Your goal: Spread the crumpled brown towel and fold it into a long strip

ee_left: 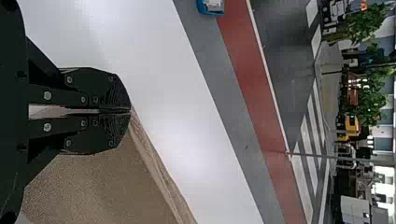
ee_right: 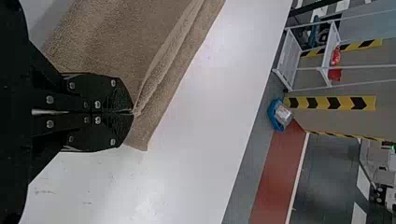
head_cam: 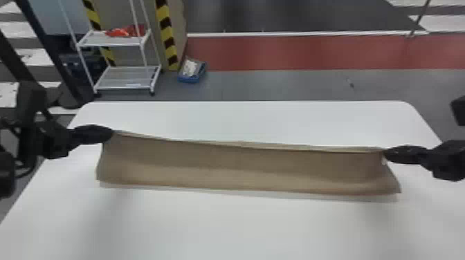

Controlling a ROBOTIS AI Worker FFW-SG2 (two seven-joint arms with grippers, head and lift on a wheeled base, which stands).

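Head view shows the brown towel (head_cam: 242, 166) stretched over the table (head_cam: 242, 228) between the left fingers (head_cam: 92, 134) and right fingers (head_cam: 405, 154), each pair clamped on an end of its far edge.

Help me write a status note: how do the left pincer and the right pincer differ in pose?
The left pincer grips the left end of the brown towel's upper edge; the right pincer grips the right end. In the head view, the left pincer sits slightly higher and points right; the right pincer sits lower and points left. Both are shut on the towel.
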